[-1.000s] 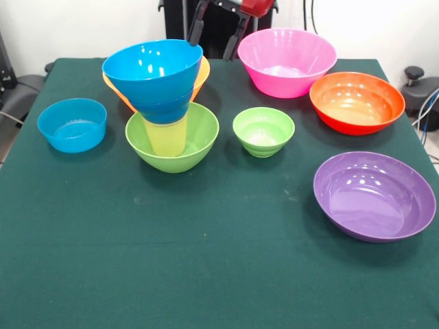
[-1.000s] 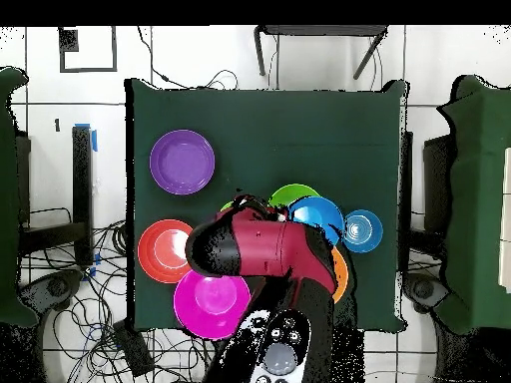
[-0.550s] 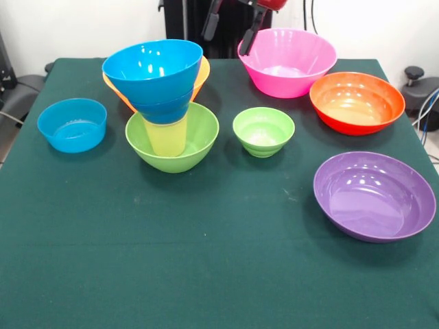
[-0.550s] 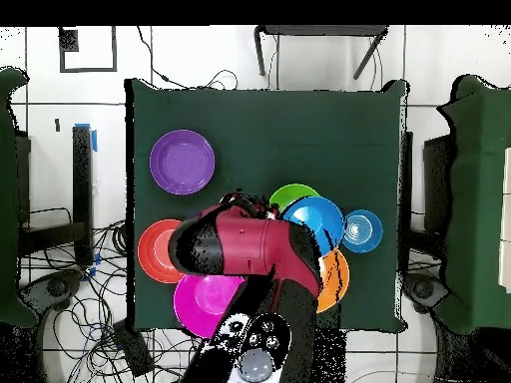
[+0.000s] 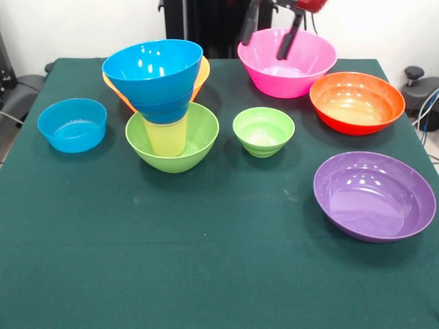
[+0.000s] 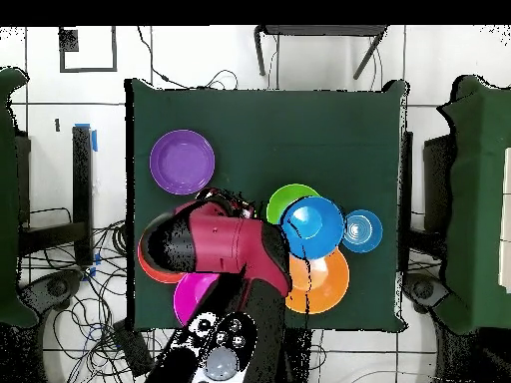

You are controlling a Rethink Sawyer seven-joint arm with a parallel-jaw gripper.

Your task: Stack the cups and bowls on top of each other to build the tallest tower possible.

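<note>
The tower stands at the left-middle in the front view: a large lime-green bowl (image 5: 175, 140) holds the pale yellow cup (image 5: 164, 137), and two nested blue bowls (image 5: 153, 68) sit on the cup. An orange bowl (image 5: 201, 72) leans behind them. My gripper (image 5: 265, 46) hangs open and empty over the small green bowl, in front of the pink bowl (image 5: 291, 65) at the back. From overhead, the red arm (image 6: 215, 244) hides the gripper and most of the pink bowl (image 6: 193, 297); the top blue bowl (image 6: 316, 227) and the orange bowl (image 6: 321, 281) show beside it.
Loose on the green cloth are a small green bowl (image 5: 263, 130), a red-orange bowl (image 5: 357, 103), a purple bowl (image 5: 374, 195) at the front right and a low light-blue bowl (image 5: 72, 123) at the left. Overhead shows the purple bowl (image 6: 182, 162) and light-blue bowl (image 6: 361, 230).
In the front view my gripper has moved right, from beside the tower to above the small green bowl. It stays open and empty. No bowl has moved.
</note>
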